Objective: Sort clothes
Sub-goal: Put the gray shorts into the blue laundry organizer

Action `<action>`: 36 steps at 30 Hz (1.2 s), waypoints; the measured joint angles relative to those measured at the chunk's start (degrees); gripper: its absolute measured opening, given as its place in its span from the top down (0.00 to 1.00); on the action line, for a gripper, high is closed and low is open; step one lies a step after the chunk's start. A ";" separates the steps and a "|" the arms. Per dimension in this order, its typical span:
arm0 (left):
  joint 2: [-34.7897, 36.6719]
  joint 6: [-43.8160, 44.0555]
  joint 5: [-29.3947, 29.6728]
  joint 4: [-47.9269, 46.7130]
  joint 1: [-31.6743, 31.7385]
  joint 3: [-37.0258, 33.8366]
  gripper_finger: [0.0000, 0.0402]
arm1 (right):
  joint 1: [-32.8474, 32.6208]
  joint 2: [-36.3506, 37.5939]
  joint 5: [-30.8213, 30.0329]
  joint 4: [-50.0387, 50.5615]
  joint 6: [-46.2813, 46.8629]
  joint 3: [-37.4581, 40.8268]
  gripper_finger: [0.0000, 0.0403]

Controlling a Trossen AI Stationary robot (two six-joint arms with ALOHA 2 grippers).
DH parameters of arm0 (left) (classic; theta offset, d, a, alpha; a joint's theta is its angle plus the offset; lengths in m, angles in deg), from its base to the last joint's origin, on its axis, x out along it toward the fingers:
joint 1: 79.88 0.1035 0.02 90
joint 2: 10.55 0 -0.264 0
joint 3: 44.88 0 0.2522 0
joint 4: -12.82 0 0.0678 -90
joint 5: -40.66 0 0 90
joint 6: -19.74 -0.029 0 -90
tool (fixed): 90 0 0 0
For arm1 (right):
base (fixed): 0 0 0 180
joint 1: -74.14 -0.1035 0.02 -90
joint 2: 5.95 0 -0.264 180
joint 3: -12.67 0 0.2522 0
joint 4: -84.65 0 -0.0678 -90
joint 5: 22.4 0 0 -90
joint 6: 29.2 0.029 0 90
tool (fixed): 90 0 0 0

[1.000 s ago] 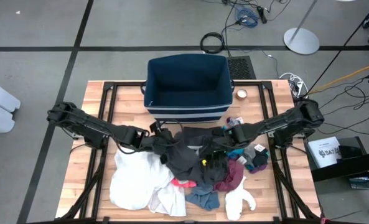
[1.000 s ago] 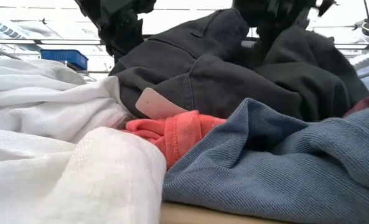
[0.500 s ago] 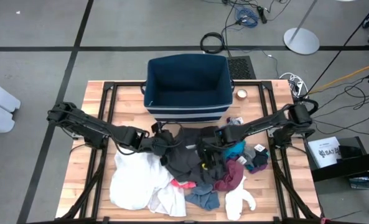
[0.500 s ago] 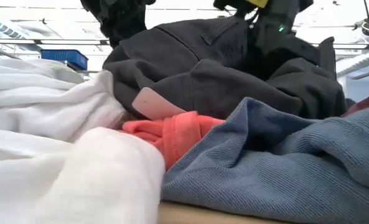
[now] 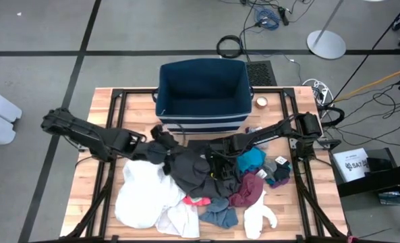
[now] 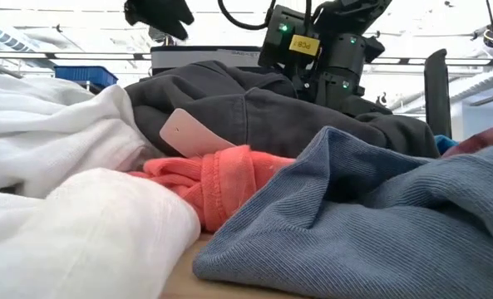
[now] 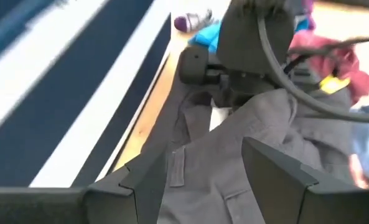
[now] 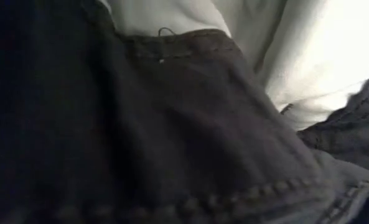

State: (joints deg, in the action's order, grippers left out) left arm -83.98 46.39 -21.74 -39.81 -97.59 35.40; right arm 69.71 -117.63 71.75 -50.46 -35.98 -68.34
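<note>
Between the bin (image 5: pixel 201 91) and the pile on the table (image 5: pixel 105 101), your left hand (image 5: pixel 160 137) is hovering with fingers wide, holding nothing. Your right hand (image 5: pixel 212 164) is sitting against the dark grey garment (image 5: pixel 189 169); its fingers cannot be told. Lifting now, you are risking dragging neighbouring clothes (image 5: pixel 253 185).

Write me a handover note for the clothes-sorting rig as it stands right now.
Left gripper: open, over the dark grey garment, holding nothing.
Right gripper: low over the same garment from the other side; no grip can be seen.
Clothes: all in one heap on the table in front of the navy bin: white garment, red piece, blue-grey piece, teal piece, maroon piece, white sock.
Done: nothing shows in the bin.
Left: the whole heap is still unsorted.
</note>
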 joint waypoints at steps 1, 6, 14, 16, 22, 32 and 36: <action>1.23 0.25 0.08 0.08 0.00 0.00 0.47 | 0.00 -0.02 0.07 0.01 0.07 0.02 0.34; 7.35 1.41 5.71 0.35 -0.05 0.00 0.47 | 0.30 -0.10 0.46 -0.66 0.44 0.16 0.34; 9.90 1.40 20.93 0.84 -2.71 -4.99 0.47 | 1.13 -0.28 2.36 -2.83 -0.41 0.28 0.35; 9.80 1.86 21.80 1.78 -3.21 -7.55 0.47 | 1.11 -0.30 2.25 -2.82 -0.99 0.28 0.39; 9.75 2.77 22.41 10.80 -5.44 -14.28 0.47 | 1.22 -0.32 1.62 -2.83 -1.23 0.28 0.65; 9.80 -9.09 27.23 25.70 -8.99 -18.32 0.47 | 2.35 1.04 2.25 -2.97 0.02 0.44 0.96; 9.82 -11.16 27.23 26.07 -8.98 -18.32 0.47 | 2.77 4.64 1.36 0.08 4.30 -0.56 0.98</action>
State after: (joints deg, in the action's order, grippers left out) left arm -74.16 35.23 5.49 -13.74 -106.58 17.08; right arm 72.48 -112.99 73.11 -50.38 -31.68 -68.89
